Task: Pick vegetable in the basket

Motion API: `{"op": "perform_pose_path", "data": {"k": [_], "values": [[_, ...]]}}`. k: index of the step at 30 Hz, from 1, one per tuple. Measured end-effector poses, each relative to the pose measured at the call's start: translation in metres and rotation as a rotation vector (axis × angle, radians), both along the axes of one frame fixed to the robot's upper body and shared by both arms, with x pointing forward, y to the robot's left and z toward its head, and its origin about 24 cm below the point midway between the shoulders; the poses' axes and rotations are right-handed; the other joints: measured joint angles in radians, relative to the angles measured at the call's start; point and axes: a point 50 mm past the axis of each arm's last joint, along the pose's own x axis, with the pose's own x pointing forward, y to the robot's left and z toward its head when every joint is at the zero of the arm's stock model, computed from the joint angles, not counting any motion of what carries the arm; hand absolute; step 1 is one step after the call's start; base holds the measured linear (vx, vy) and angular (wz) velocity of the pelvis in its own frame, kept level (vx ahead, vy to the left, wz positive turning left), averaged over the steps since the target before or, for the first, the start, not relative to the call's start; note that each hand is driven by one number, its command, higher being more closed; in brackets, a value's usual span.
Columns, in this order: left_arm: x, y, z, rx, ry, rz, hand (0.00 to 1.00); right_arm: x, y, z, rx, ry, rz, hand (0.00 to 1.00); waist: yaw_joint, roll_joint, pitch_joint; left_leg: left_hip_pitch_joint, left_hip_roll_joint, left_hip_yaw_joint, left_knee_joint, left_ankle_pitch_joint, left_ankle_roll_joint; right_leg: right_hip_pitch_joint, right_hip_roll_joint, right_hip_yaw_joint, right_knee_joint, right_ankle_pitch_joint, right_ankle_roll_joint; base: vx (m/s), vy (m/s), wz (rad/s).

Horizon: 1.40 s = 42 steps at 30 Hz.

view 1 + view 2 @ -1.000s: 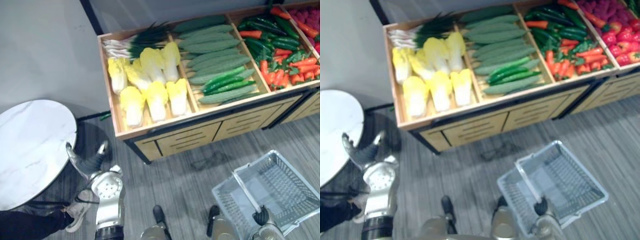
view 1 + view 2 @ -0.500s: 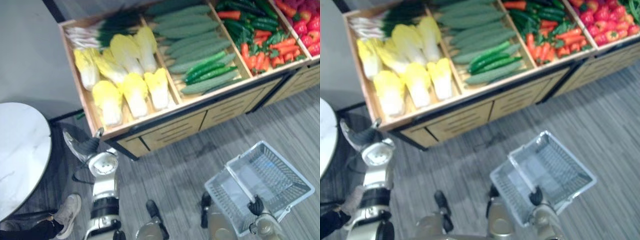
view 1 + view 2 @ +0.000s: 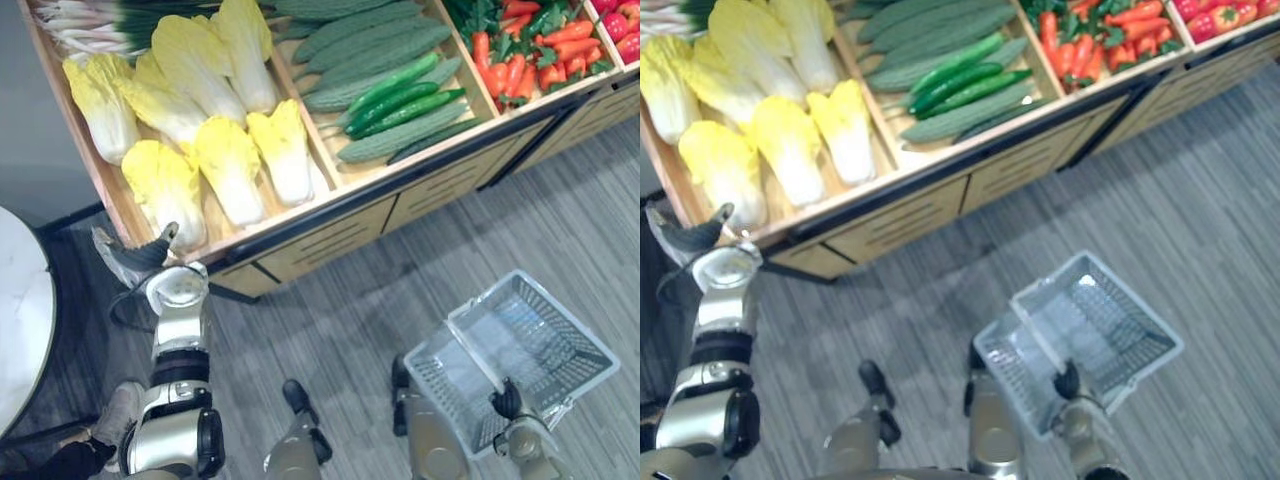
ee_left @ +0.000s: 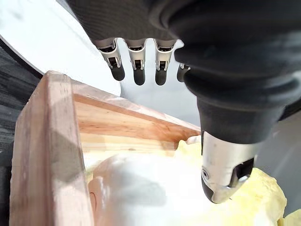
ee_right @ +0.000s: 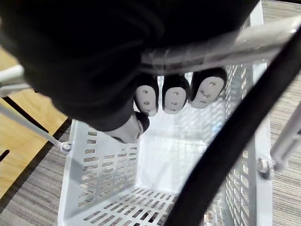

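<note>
Looking down from the head, you have your left hand at the lower left of the frame, over the front left corner of the slanted light-wood display crate. It is just beside the nearest of the yellow-and-white napa cabbages lying in the crate's left compartment. Your left wrist view adds what the head views cannot give: the fingers are straight in a row above the crate's wooden rim and the thumb stands apart from them. A pale cabbage head lies past them inside the corner; whether any tip touches it you cannot tell. Right of the cabbages, the next compartment holds ridged dark green gourds and smooth green cucumbers, with orange-red carrots and peppers at the upper right. At the lower right your right hand carries the pale grey perforated plastic basket over the grey striped floor, well apart from the crate. The right wrist view shows its fingers curled over the basket's clear bar handle, the slotted walls and bottom beyond them. A round white table shows at the left edge.
</note>
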Motion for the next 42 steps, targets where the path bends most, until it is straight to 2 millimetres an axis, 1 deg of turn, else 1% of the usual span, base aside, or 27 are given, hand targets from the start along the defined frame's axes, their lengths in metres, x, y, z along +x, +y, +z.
{"op": "perform_pose_path", "data": {"k": [6,14,17,20,21,22,31,39,41,42], "values": [[0.008,-0.007,0.007,0.014,-0.010,-0.029,0.00,0.003,0.002,0.001,0.005,-0.012,0.016,1.00,-0.004,-0.002,0.002,-0.004,0.000,0.010,0.000,-0.002,-0.002,-0.011,0.004,0.014,-0.007,0.012,-0.001,0.02,0.004,-0.06],[0.021,-0.021,0.024,0.048,-0.047,-0.081,0.00,0.003,0.004,0.000,0.000,-0.023,0.021,1.00,-0.008,-0.002,0.004,-0.005,0.007,0.026,0.000,-0.003,-0.003,-0.027,0.016,0.037,-0.007,0.022,-0.005,0.03,-0.009,-0.09],[0.022,-0.022,0.027,0.051,-0.055,-0.085,0.00,0.005,0.005,0.002,0.000,-0.032,0.024,1.00,-0.009,-0.003,0.010,-0.005,0.009,0.032,0.000,-0.003,-0.003,-0.032,0.016,0.043,-0.007,0.024,-0.006,0.03,-0.007,-0.09],[0.026,-0.018,0.031,0.057,-0.047,-0.074,0.00,0.010,0.006,0.004,-0.004,-0.050,0.028,1.00,-0.009,-0.003,0.028,-0.009,0.009,0.043,0.000,-0.003,-0.003,-0.041,0.016,0.052,-0.007,0.029,-0.007,0.03,-0.007,-0.07],[0.026,-0.015,0.036,0.066,-0.056,-0.067,0.00,0.011,0.006,0.005,-0.007,-0.057,0.026,1.00,-0.014,-0.004,0.037,-0.011,0.009,0.043,0.000,-0.002,-0.003,-0.043,0.017,0.052,-0.008,0.030,-0.008,0.04,-0.009,0.01],[0.026,-0.015,0.037,0.067,-0.057,-0.066,0.00,0.011,0.006,0.005,-0.008,-0.058,0.026,1.00,-0.014,-0.004,0.038,-0.012,0.009,0.043,0.000,-0.002,-0.003,-0.044,0.017,0.051,-0.009,0.030,-0.008,0.04,-0.009,0.00],[0.028,-0.008,0.032,0.057,-0.008,-0.033,0.00,0.012,0.008,0.005,-0.010,-0.057,0.039,1.00,-0.013,-0.005,0.039,-0.021,0.007,0.043,0.000,-0.002,-0.003,-0.053,0.015,0.052,-0.009,0.030,-0.008,0.05,-0.004,0.00],[0.029,-0.005,0.020,0.060,0.089,-0.015,0.00,0.012,0.009,0.004,-0.008,-0.057,0.046,1.00,-0.015,-0.008,0.040,-0.027,0.007,0.039,0.000,-0.002,-0.003,-0.057,0.014,0.049,-0.008,0.030,-0.008,0.03,-0.004,0.01],[0.030,-0.003,0.020,0.057,0.103,-0.012,0.00,0.012,0.010,0.003,-0.010,-0.057,0.047,1.00,-0.015,-0.010,0.041,-0.029,0.007,0.037,0.000,-0.002,-0.003,-0.057,0.015,0.047,-0.008,0.030,-0.007,0.05,-0.006,0.03],[0.030,0.001,0.021,0.059,0.121,-0.006,0.00,0.013,0.010,0.004,-0.011,-0.060,0.051,1.00,-0.016,-0.012,0.042,-0.029,0.007,0.037,0.000,-0.002,-0.003,-0.057,0.015,0.047,-0.008,0.030,-0.007,0.05,-0.004,0.00]]}}
